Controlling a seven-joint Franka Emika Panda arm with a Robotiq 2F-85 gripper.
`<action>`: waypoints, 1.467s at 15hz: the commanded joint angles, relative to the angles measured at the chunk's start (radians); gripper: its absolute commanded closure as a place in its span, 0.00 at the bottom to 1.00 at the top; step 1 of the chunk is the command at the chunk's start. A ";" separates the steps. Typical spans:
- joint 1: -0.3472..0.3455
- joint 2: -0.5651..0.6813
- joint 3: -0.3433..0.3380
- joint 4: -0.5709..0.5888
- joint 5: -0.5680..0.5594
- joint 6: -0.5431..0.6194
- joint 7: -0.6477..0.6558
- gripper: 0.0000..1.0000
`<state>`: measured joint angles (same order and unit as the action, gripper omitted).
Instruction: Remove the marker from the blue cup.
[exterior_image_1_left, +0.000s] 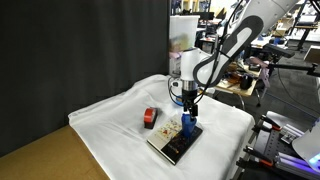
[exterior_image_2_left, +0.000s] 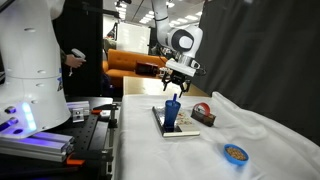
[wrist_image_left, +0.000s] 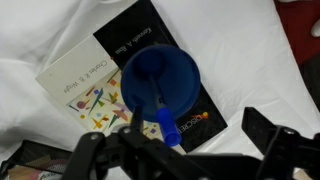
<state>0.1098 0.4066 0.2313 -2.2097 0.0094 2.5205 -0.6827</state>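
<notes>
The blue cup (wrist_image_left: 160, 75) stands upright on a black and white book (wrist_image_left: 140, 45), with a blue marker (wrist_image_left: 165, 122) leaning in it, its capped end sticking out over the rim. In both exterior views the cup (exterior_image_1_left: 187, 123) (exterior_image_2_left: 172, 114) is right below my gripper (exterior_image_1_left: 190, 101) (exterior_image_2_left: 177, 80). In the wrist view my gripper (wrist_image_left: 178, 150) is open, its fingers spread on either side of the marker's top end and not touching it. It holds nothing.
The black and white book has a colourful pattern on its cover (wrist_image_left: 85, 88). A roll of red tape in a dark dispenser sits on the white cloth (exterior_image_1_left: 110, 115). A small blue bowl (exterior_image_2_left: 235, 152) lies near the cloth's front. Equipment stands beyond the table's edge.
</notes>
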 joint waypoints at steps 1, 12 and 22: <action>-0.022 -0.001 0.024 0.001 -0.011 0.001 -0.025 0.00; -0.011 0.002 0.036 0.024 -0.008 -0.001 -0.014 0.00; -0.010 0.002 0.036 0.024 -0.008 -0.001 -0.013 0.00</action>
<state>0.1104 0.4066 0.2565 -2.1878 0.0094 2.5221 -0.7018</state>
